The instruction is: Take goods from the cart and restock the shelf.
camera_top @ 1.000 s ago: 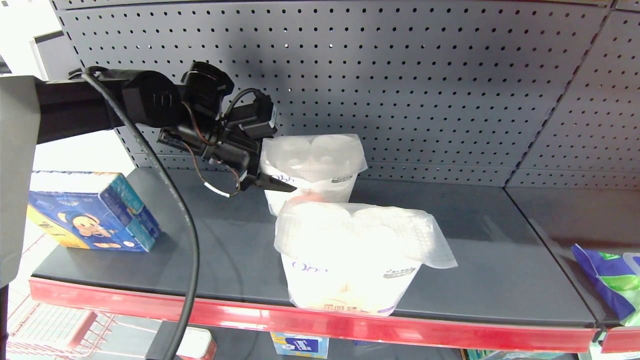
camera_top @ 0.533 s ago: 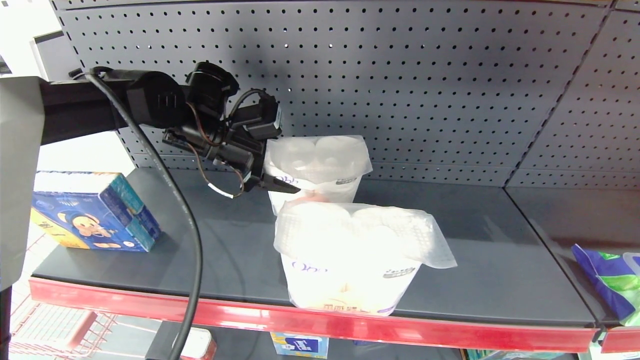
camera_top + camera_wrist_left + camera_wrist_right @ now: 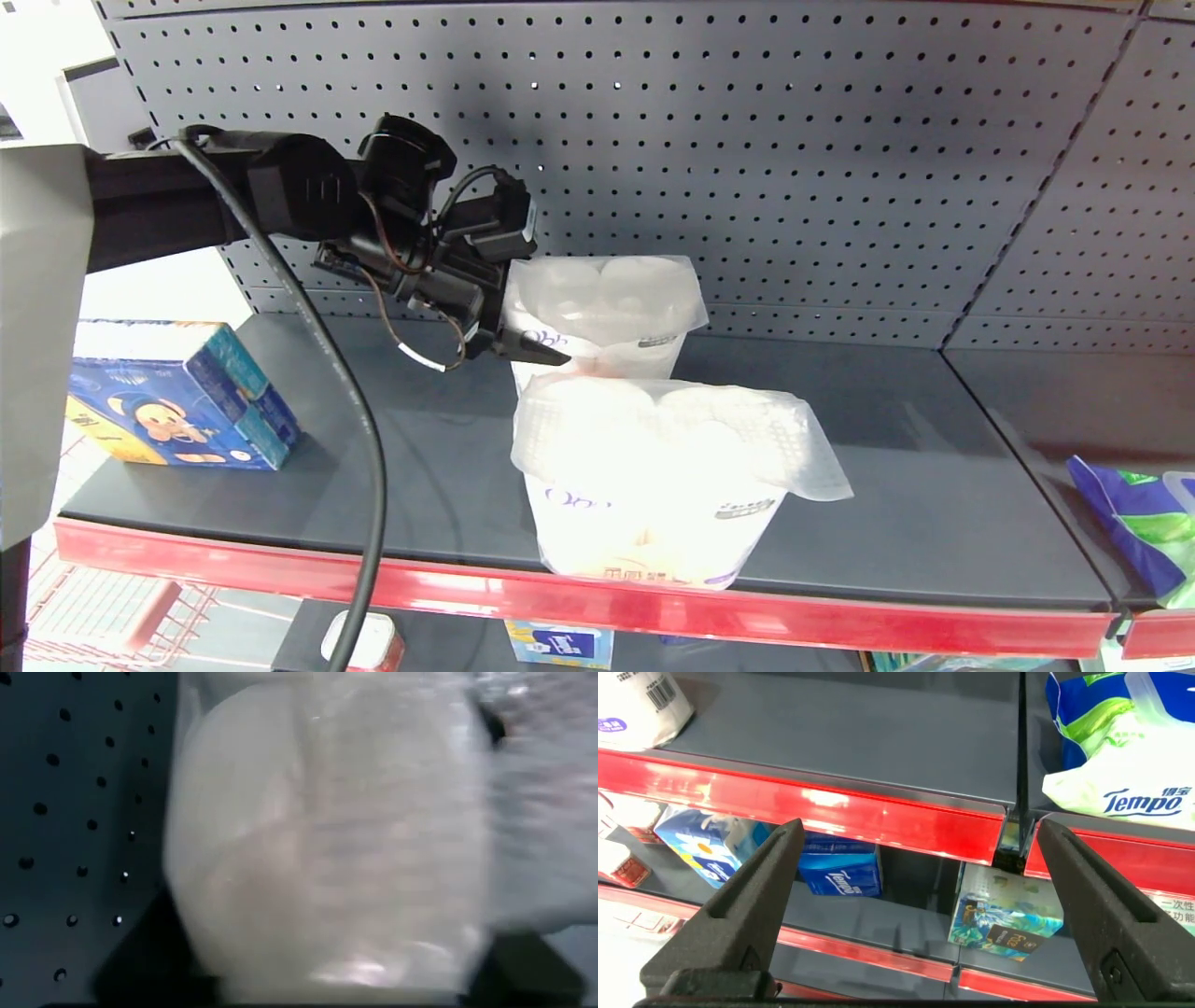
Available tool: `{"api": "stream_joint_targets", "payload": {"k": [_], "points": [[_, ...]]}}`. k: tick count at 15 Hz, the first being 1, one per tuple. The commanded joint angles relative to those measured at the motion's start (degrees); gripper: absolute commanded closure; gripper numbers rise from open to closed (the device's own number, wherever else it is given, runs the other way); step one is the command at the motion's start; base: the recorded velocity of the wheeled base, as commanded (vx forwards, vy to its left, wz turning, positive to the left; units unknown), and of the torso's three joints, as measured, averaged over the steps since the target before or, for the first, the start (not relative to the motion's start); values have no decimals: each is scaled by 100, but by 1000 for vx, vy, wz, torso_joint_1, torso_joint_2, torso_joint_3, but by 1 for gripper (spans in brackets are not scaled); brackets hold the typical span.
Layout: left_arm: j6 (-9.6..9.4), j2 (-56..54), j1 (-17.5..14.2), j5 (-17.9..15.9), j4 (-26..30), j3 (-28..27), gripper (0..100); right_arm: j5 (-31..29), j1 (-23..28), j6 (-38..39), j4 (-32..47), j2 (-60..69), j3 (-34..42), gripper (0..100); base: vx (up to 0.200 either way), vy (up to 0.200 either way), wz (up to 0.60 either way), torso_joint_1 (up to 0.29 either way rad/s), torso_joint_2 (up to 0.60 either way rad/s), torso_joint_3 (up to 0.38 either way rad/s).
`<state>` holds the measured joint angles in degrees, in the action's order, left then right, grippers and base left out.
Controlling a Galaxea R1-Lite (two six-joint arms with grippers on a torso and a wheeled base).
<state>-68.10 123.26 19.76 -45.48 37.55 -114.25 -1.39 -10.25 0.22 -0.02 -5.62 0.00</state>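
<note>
At shelf back, 1 roll pack is between L gripper's opening jaws; 2nd pack is set at front edge. R gripper is spread.

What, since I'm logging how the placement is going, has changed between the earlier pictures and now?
The left pincer, now opening around the rear pack of paper rolls, carried it a little toward the robot's right at the back of the shelf. Nothing was newly grasped or let go. The front pack of paper rolls and the blue tissue box stayed put.
</note>
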Motion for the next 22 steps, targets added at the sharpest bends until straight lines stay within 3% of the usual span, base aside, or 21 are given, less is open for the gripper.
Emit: {"api": "stream_joint_targets", "payload": {"k": [1, 5, 15, 16, 19, 22], "points": [[7, 5, -7, 4, 7, -1, 0, -2, -3, 4, -6, -9, 0, 0, 0, 0, 0, 0, 0, 0], [7, -39, -69, -4, 16, -1, 0, -2, -3, 4, -6, -9, 0, 0, 0, 0, 0, 0, 0, 0], [-2, -364, -851, 4, 130, 131, 0, -2, -3, 4, -6, -1, 0, 0, 0, 0, 0, 0, 0, 0], [-19, -549, -1097, -4, 130, 263, 0, 7, -3, 4, -6, -9, 0, 0, 0, 0, 0, 0, 0, 0], [-2, -909, -1264, -119, 130, 535, 0, -2, -3, 4, 2, -9, 0, 0, 0, 0, 0, 0, 0, 0], [7, -1489, -1458, -163, 121, 1186, 0, -2, -3, 4, -6, -1, 0, 0, 0, 0, 0, 0, 0, 0]]}}
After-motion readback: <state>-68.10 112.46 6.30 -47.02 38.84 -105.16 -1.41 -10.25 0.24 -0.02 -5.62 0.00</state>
